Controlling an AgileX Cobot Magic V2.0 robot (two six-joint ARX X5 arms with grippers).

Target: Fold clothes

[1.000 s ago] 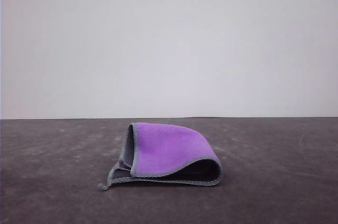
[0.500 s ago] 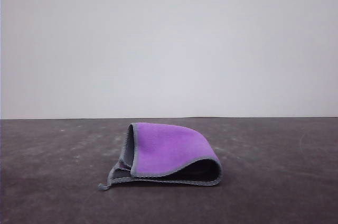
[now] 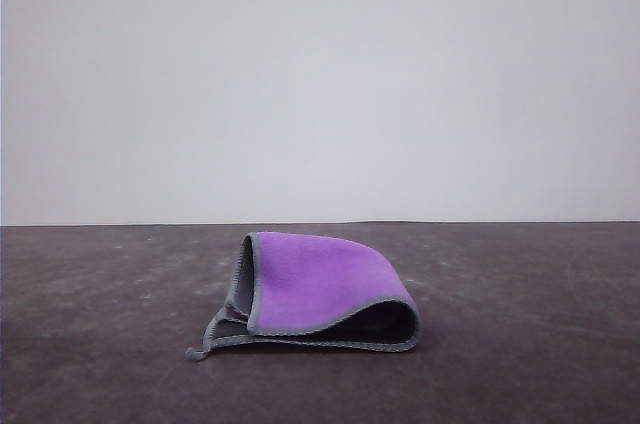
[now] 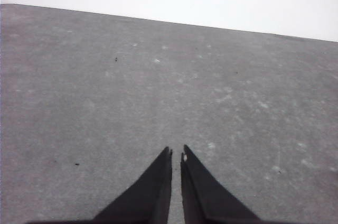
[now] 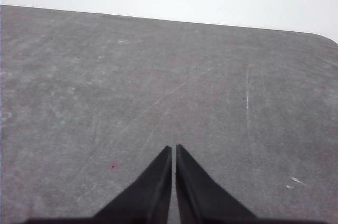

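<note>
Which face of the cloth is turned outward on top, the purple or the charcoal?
The purple face: on the cloth it forms the whole upper flap, while the charcoal face shows just inside the open fold at the lower right.

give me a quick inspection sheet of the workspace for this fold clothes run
surface: dark grey table, scuffed with pale specks and fine scratches
job's things: one cloth lying near the table's middle, loosely doubled over, purple face up, dark face showing inside the fold at the right, grey stitched edging, one corner trailing at the near left
clutter: nothing seen
grippers: left gripper shut, holding nothing, over bare table; right gripper shut, holding nothing, over bare table
cables: nothing seen
surroundings: plain pale wall behind the table's far edge
</note>
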